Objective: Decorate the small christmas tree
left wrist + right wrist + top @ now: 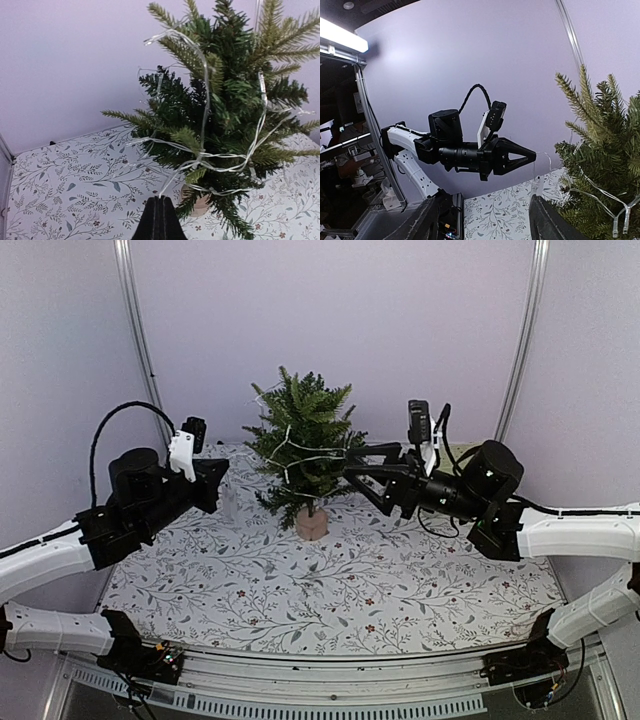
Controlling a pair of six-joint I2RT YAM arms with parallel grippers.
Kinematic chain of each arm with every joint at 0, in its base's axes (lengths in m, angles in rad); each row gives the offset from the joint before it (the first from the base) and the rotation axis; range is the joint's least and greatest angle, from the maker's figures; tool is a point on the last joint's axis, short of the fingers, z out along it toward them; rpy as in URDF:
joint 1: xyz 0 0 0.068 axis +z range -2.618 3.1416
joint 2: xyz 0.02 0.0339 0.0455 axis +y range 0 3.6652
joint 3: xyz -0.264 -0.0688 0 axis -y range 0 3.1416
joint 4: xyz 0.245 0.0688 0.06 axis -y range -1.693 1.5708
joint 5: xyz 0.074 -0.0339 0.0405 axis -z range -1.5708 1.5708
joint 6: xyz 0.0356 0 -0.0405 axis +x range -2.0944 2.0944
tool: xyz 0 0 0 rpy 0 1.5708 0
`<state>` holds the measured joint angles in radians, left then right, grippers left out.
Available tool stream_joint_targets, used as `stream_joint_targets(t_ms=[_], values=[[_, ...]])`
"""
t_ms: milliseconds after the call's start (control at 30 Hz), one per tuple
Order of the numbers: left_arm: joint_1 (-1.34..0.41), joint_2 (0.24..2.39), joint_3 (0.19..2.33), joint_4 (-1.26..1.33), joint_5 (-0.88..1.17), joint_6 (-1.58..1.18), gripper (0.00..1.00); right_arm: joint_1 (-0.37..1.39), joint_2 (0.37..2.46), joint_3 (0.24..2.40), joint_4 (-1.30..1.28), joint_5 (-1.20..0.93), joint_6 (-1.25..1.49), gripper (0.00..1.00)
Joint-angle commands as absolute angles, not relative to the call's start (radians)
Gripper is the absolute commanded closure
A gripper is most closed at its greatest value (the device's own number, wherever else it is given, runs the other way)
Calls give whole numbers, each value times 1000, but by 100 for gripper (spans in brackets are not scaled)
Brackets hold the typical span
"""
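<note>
Upright small christmas tree (303, 445), frame centre; right gripper (350, 462), fingers spread, just right of it; left gripper (222, 478), pinching light string (205, 100), farther left.

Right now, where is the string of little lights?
In the top view, the thin clear light string is draped around the small dark-green christmas tree at the back middle of the table.

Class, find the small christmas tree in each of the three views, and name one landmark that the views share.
Top external: small christmas tree at the centre of the picture.
Left wrist: it fills the right half.
Right wrist: at the right edge, partly cut off.
Shared landmark: the floral tablecloth.
</note>
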<state>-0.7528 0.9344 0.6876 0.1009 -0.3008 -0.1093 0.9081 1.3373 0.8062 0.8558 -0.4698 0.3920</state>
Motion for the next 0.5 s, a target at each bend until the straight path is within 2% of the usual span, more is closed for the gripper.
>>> stream_joint_targets(t_ms=[0,467], values=[[-702,962,731,82,-276,-94,100,882,1283,786,800,-440,358,35],[-659,1070,919,83,-249,65,100,858,1237,769,752,-425,328,35]])
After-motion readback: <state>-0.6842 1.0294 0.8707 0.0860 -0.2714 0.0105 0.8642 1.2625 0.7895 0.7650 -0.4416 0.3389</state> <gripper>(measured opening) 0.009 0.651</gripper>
